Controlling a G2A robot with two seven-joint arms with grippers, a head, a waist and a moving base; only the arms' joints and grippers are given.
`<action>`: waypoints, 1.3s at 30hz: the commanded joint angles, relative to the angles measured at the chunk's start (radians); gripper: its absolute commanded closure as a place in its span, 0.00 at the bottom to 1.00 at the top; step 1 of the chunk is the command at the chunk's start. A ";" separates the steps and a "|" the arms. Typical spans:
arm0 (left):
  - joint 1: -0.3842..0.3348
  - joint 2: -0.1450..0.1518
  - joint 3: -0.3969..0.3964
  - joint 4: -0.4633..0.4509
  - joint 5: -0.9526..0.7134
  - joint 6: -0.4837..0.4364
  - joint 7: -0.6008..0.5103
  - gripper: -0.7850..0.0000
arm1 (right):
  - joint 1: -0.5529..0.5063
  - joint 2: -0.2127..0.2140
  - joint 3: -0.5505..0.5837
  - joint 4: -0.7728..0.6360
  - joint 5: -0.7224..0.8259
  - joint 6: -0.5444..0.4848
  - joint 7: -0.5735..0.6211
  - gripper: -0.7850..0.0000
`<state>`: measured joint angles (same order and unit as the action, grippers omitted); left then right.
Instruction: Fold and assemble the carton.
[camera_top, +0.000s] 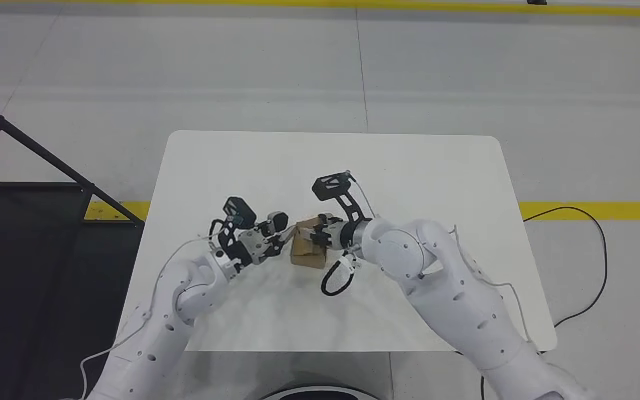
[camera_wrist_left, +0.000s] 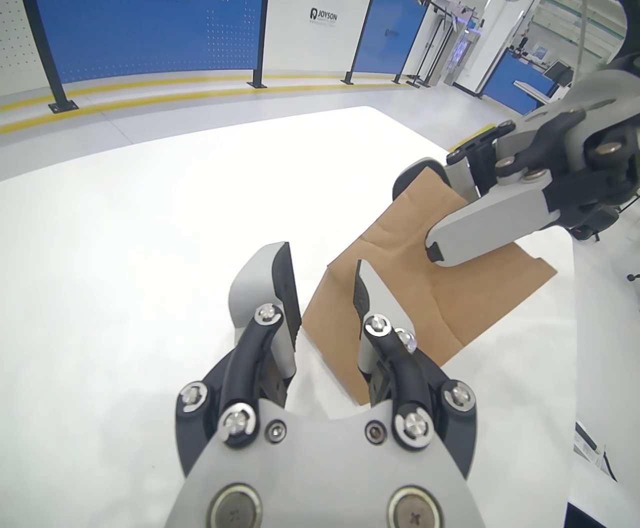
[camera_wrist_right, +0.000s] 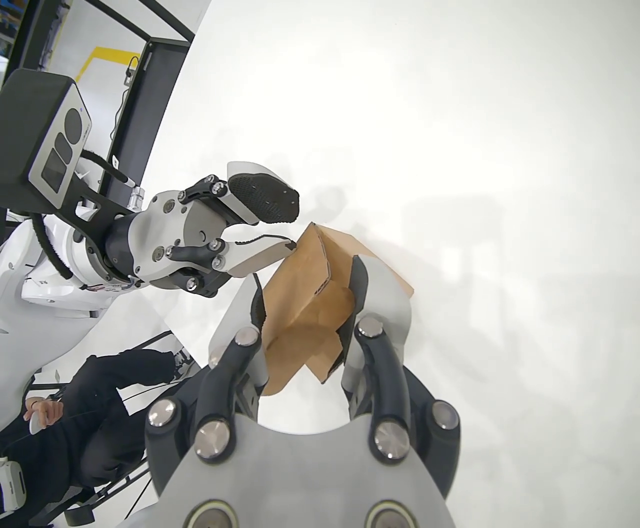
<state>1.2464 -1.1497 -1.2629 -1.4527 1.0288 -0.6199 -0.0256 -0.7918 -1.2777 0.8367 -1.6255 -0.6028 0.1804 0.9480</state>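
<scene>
Carton (camera_top: 307, 247) is held up over the middle of the counter (camera_top: 420, 180), right between the two arms, and it's only partly folded tbh. It's clamped by the right claw (camera_wrist_right: 307, 290), one finger on each side of a brown panel. That end is held up off the surface and the other end hangs clear of the counter too. The left claw (camera_wrist_left: 322, 260) is spread apart with nothing in it, and one fingertip is parked right at the carton's corner edge.

For the fold in hand, the right grip is probably best held firm so the piece is anchored. The free flap should be pushed along its scored crease rather than across it, otherwise the cardboard could get buckled. A slow, flat push from the left finger is to be preferred over a poke at the corner.

Long axis looks to run roughly front to back, between the claws, though the exact shape can't really be judged from above
</scene>
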 joint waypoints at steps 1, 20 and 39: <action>0.000 0.000 0.002 0.001 0.005 -0.001 -0.002 0.57 | 0.001 -0.001 0.002 0.002 0.001 -0.001 0.002 0.52; 0.000 0.001 0.004 0.000 -0.003 -0.005 0.003 0.58 | -0.048 0.007 0.046 -0.083 -0.088 0.065 0.037 0.00; 0.004 0.004 -0.005 0.007 -0.005 -0.021 0.023 0.58 | 0.005 -0.018 -0.038 -0.167 -0.330 0.231 0.137 0.23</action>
<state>1.2494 -1.1458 -1.2667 -1.4451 1.0238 -0.6403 -0.0041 -0.7965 -1.2915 0.8040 -1.8027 -0.9349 0.4082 1.0837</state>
